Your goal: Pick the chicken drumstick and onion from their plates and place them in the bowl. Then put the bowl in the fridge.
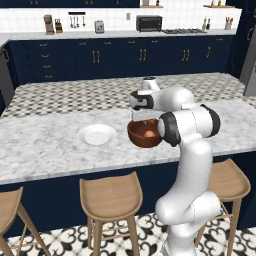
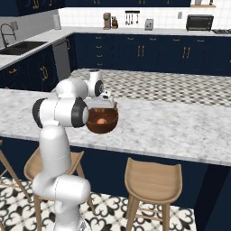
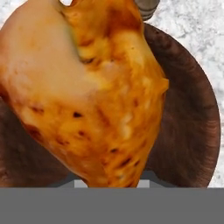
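Note:
The chicken drumstick (image 3: 94, 94), orange-brown and roasted, looms large in the hand view, held between the jaws. My gripper (image 1: 145, 119) (image 2: 102, 106) is shut on it and hangs just over the reddish-brown bowl (image 1: 141, 140) (image 2: 108, 127) (image 3: 192, 131) near the front edge of the marble island. Inside the bowl lies the round tan-orange onion (image 1: 150, 133) (image 2: 102, 121). In the hand view the drumstick hides the onion and most of the bowl's inside. One white plate (image 1: 96, 134) sits bare to the bowl's left.
Wooden stools (image 1: 111, 196) (image 2: 152, 178) stand along the island's near side. Navy cabinets and a back counter with small appliances run behind. A grey fridge edge (image 1: 250, 65) shows at the far right. A sink (image 2: 20, 46) is at the far left.

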Motion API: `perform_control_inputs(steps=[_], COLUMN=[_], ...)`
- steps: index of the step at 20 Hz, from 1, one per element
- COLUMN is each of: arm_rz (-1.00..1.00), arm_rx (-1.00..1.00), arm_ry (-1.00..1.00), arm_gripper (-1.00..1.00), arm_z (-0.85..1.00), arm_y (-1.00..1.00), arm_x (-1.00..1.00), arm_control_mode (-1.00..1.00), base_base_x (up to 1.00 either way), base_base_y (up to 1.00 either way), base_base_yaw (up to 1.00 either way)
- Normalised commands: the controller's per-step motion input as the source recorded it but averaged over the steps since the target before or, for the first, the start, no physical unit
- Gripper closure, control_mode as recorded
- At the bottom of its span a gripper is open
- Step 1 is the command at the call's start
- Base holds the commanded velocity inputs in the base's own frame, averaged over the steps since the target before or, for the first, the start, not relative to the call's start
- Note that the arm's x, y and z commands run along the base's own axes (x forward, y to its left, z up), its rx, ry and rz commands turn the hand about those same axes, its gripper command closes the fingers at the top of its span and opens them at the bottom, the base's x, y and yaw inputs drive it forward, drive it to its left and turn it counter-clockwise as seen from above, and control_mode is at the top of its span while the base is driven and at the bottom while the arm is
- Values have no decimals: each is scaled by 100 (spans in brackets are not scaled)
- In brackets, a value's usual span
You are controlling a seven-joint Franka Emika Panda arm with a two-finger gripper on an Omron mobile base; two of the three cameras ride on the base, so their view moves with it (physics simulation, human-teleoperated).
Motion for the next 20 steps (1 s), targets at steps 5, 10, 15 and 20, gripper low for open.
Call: perform_control_inputs(steps=[5,10,15,20], arm_rz=[0,0,0,0], arm_rx=[5,1,0,0], arm_ry=[-7,0,3,3], arm_gripper=[100,100,100,-100], arm_z=[-39,-17,0,0], arm_y=[-5,0,0,0], arm_x=[-24,-13,-3,3], arm_control_mode=[-100,-100,-100,-100], base_base_x=[0,0,0,0], base_base_y=[0,0,0,0], base_base_yaw=[0,0,0,0])
